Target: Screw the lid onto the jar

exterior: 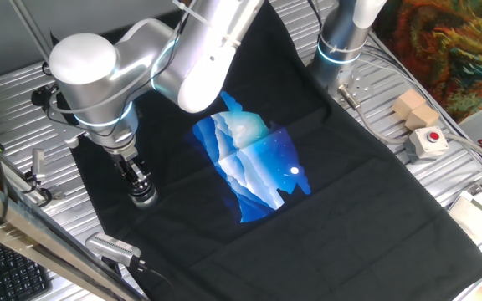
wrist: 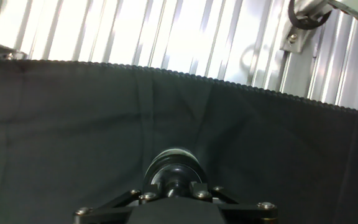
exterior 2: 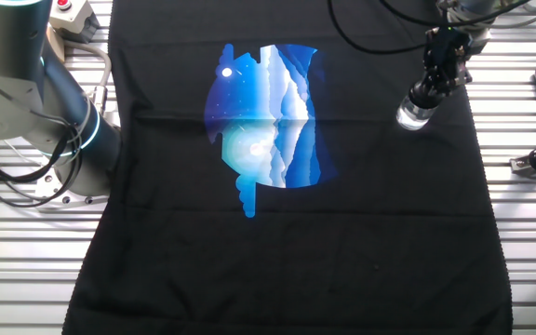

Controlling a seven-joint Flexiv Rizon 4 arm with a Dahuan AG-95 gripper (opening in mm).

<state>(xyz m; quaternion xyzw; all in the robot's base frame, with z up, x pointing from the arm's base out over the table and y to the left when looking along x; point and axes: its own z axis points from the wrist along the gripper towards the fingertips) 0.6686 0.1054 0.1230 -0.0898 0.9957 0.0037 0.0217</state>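
The jar (exterior: 144, 198) (exterior 2: 413, 116) is small, of clear shiny glass, and hangs upright above the black cloth (exterior: 350, 192) near one edge of it. My gripper (exterior: 139, 184) (exterior 2: 428, 91) holds it by its top. In the hand view the jar (wrist: 174, 158) shows as a round rim just beyond the fingers. The dark lid (wrist: 177, 176) with a silvery glint sits between them on the jar's mouth. The jaws are closed against the lid's sides. From the fixed views the lid shows just below the fingers.
A blue-and-white picture (exterior: 253, 159) lies mid-cloth. A red-buttoned box (exterior: 428, 142) and wooden blocks (exterior: 412, 109) sit on the slatted table at the far side. A grey metal cylinder (exterior: 111, 247) and a keyboard (exterior: 7, 267) lie near the jar's side. A second arm's base (exterior: 341, 46) stands at the cloth's edge.
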